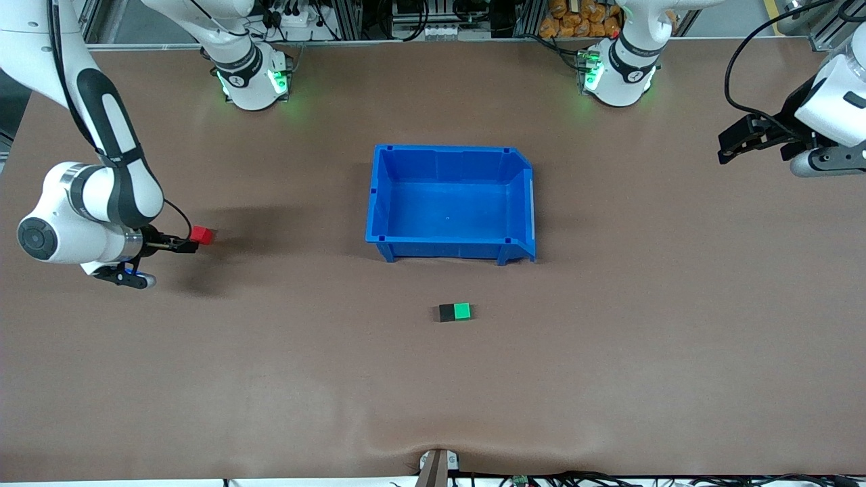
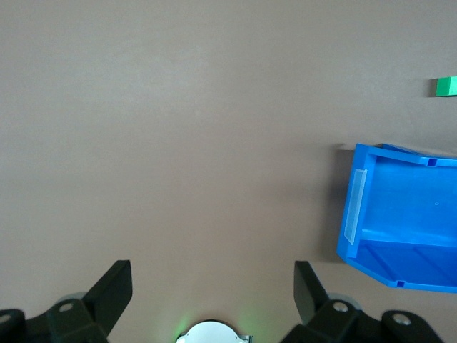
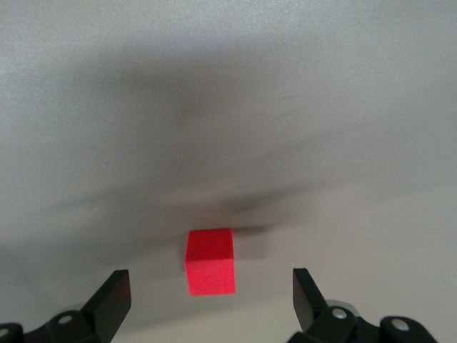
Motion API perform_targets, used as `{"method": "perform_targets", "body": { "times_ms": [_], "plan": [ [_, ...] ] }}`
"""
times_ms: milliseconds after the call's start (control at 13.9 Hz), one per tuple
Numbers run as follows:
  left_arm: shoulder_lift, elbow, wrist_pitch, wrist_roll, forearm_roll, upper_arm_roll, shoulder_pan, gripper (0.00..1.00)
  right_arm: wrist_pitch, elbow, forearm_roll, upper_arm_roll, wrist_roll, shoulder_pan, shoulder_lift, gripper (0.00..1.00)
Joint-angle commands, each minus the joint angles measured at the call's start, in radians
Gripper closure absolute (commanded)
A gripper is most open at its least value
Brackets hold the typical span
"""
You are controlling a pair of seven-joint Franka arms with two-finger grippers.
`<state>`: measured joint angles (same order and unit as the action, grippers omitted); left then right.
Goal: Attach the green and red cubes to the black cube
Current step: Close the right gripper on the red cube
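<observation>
Robotics lab: my two arm bases (image 1: 250,78) bolted to a brown counter (image 1: 609,352), aluminium framing (image 1: 352,17) and cables (image 1: 419,20) along its edge.

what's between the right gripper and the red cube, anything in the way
Nothing visible. The right gripper is open with the red cube lying on bare table just ahead of its fingers. From there to the black cube, already joined to the green cube, the table looks unobstructed.

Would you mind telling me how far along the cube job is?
Done: green cube sits against the black cube. In hand: the open right pincer is at the red cube, not gripping it. Left: joining red to black. The left pincer waits, open.
</observation>
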<state>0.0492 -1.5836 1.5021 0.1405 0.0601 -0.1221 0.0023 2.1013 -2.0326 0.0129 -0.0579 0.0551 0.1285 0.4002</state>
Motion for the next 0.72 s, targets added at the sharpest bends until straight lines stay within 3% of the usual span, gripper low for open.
{"method": "perform_targets", "body": {
  "times_ms": [0,647],
  "plan": [
    [0.020,-0.015,0.006,-0.019,-0.009,-0.001,0.008,0.00,0.040,-0.035,-0.007,0.003,0.020,0.000,-0.006,0.00],
    [0.029,-0.015,0.003,-0.019,-0.002,0.007,0.010,0.00,0.106,-0.083,-0.007,0.003,0.025,-0.001,0.009,0.00]
  ]
}}
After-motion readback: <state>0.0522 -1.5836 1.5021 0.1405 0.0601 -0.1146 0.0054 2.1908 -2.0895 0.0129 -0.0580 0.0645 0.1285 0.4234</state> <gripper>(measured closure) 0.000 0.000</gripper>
